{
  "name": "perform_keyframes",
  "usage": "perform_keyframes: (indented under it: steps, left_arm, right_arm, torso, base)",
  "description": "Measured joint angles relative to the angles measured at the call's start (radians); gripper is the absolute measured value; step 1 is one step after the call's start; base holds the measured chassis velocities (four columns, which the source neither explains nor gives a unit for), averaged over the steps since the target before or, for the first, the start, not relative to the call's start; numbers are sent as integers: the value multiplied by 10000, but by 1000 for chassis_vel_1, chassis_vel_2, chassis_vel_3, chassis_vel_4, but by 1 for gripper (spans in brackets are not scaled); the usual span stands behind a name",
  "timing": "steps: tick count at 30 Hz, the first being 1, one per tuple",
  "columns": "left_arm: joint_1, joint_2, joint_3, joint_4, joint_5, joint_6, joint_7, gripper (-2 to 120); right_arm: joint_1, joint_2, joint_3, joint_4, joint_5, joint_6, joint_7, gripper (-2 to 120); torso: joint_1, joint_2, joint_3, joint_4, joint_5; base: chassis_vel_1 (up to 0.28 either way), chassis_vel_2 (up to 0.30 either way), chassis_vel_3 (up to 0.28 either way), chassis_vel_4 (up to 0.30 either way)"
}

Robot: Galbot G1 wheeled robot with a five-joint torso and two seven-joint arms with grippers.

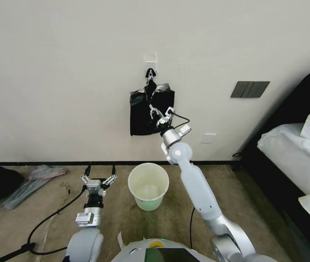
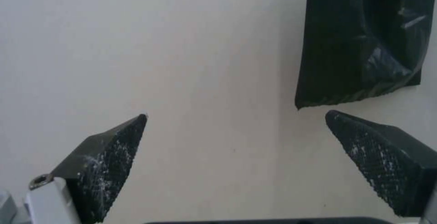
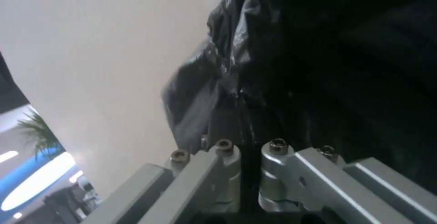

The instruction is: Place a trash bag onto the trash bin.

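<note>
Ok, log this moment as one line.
right gripper: shut on trash bag, at wall | left gripper: open, low | trash bin: unlined

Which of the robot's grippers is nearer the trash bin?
Left. The left gripper hovers open beside the trash bin, over the floor. The right gripper is raised above it at the black bags on the wall.

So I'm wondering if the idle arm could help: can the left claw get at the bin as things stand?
Probably yes. The left claw hangs open, low beside the trash bin, with bare carpet between them. The right claw is up at the black bags on the wall, out of the way.
</note>
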Motion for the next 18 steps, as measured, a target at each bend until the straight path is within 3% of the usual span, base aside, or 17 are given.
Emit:
perform_keyframes:
  steps: [18]
  left_arm:
    - [65, -22, 18, -111, 18, -32, 1, 100]
  right_arm:
    - [-1859, -1058, -289, 1418, -1650, 99, 52, 0]
  torso:
    - [0, 0, 0, -2, 1]
  base:
    - [0, 0, 0, 0]
